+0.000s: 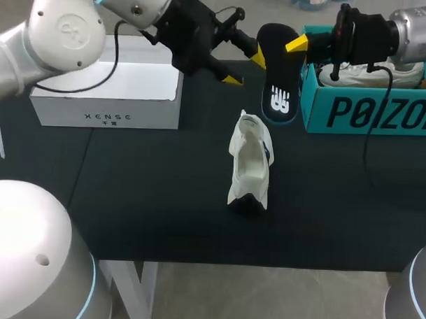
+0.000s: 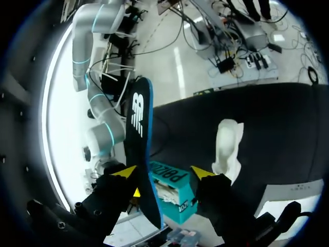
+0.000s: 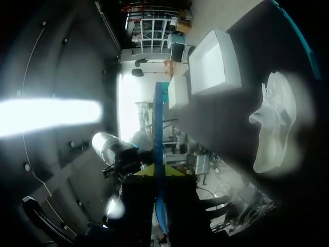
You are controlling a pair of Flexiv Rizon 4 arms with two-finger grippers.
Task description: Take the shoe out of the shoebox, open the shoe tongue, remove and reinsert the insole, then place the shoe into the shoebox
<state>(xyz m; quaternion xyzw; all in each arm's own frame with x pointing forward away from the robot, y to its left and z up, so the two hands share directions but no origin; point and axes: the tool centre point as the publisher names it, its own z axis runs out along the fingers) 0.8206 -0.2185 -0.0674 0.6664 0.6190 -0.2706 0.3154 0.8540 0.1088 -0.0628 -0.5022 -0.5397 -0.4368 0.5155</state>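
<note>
My right pincer (image 3: 160, 172) is closed on the black insole (image 1: 279, 71). Its two yellow fingers press it from both sides near the upper end, so the insole hangs on edge in the air with the logo end lowest. My left pincer (image 2: 164, 172) is wide open and holds nothing. The insole's blue edge runs between its fingers, nearer to one of them, and is not clamped.

The white shoe (image 1: 249, 161) rests on the dark table (image 1: 162, 200), near the insole and apart from both pincers. The teal shoebox (image 1: 368, 112) stands just beside the insole, and another white shoe is inside it.

I judge the step is the reinserting. To do it well, I should line the insole up with the shoe's length and let the left pincer steady the shoe. Then I enter the opening slowly with one end first, because the thin insole will probably bend.
</note>
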